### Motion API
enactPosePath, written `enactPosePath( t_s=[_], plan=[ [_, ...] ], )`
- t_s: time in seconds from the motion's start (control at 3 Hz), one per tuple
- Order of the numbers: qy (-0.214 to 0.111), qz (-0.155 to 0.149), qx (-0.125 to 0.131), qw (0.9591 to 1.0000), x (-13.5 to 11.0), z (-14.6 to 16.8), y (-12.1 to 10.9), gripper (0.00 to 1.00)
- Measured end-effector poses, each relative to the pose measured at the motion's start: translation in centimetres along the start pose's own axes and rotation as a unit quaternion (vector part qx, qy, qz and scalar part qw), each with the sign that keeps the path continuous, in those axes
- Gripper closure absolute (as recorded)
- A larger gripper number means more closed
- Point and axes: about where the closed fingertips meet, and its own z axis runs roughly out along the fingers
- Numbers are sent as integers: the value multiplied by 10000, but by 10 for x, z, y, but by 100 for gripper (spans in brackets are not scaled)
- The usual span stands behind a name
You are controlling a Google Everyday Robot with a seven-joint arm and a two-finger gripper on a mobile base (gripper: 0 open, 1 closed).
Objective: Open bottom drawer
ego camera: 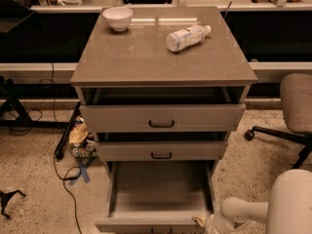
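The bottom drawer point(156, 194) of the grey-beige cabinet point(163, 57) is pulled far out, its plain grey tray showing and its front at the lower edge of the view. My gripper point(201, 223) is at the drawer front's right end, mostly cut off by the frame edge, at the end of my white arm point(243, 211). The middle drawer point(162, 150) and the top drawer point(162, 117) stand slightly out, each with a small black bar handle.
A white bowl point(117, 17) and a lying plastic bottle point(186, 36) rest on the cabinet top. An office chair point(292, 111) stands to the right. Cables and litter point(78, 140) lie on the floor to the left. My white arm point(292, 204) is at the lower right.
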Motion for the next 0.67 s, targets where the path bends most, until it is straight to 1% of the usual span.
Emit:
enactPosePath(
  t_s=[0.33, 0.67],
  plan=[
    [0, 0, 0, 10000, 0, 0, 0, 29],
    [0, 0, 0, 10000, 0, 0, 0, 0]
  ],
)
